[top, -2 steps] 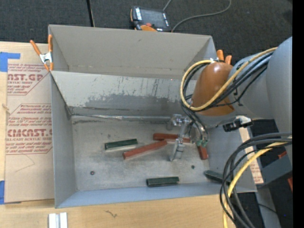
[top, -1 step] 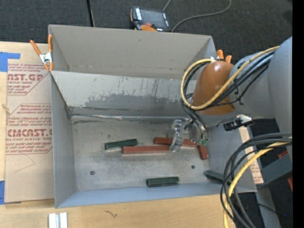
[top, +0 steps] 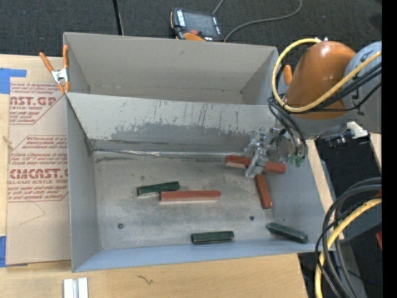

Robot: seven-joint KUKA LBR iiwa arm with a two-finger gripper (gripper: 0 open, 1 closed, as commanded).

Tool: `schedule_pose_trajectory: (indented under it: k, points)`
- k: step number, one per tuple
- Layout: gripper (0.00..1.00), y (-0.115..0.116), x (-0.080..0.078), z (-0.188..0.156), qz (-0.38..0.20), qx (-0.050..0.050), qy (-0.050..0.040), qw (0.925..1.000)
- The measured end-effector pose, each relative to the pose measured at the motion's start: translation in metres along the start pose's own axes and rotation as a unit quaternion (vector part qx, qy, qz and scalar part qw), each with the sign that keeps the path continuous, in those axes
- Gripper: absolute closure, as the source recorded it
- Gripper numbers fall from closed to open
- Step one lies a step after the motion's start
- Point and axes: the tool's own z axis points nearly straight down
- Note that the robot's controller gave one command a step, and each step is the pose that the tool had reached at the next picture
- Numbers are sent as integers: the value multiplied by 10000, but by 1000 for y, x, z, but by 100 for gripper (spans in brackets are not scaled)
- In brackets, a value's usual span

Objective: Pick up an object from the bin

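The gripper (top: 257, 159) sits low at the right of the bin (top: 80, 197), close to the back wall and directly over a short red stick (top: 236, 161). The stick's long axis runs left to right in the frame. Red shows on either side of the gripper, so it looks centred. I cannot tell how wide it stands. A second red stick (top: 264, 192) lies just below it, nearly upright in the frame.
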Motion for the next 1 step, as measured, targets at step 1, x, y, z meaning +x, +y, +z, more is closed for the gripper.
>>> schedule_pose_trajectory:
  k: [1]
  points:
    - [100, 23, -3, -50, -71, -10, 4, 10000]
